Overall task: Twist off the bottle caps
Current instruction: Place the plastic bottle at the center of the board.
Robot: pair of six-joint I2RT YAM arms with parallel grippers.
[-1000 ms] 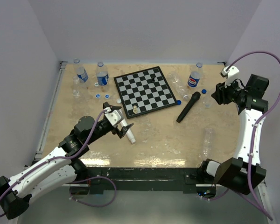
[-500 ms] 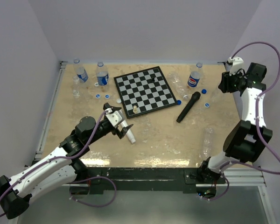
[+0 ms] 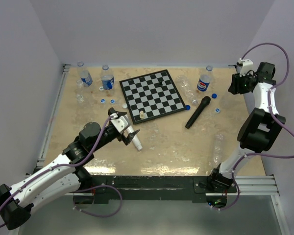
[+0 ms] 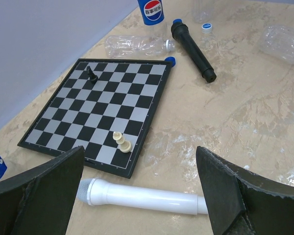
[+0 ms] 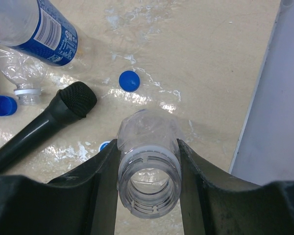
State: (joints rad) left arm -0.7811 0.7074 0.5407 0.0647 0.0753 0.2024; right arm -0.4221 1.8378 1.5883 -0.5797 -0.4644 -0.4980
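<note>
R end effector (image 5: 148, 182) gripping empty open bottle (image 5: 147, 131), blue cap (image 5: 129, 81) nearby

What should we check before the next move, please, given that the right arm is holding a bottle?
1. Grip of the right gripper: ok, jaws closed on the neck of the clear bottle.
2. Cap off that bottle: ok, mouth open, only a white ring around it.
3. The left gripper free: ok, open and empty above the white microphone.
4. Room to set it down: ok, bare table beneath; a blue cap and the black microphone lie off to the side.
5. Caps on the standing bottles at the far edge: cannot tell, too small in the overhead view.
</note>
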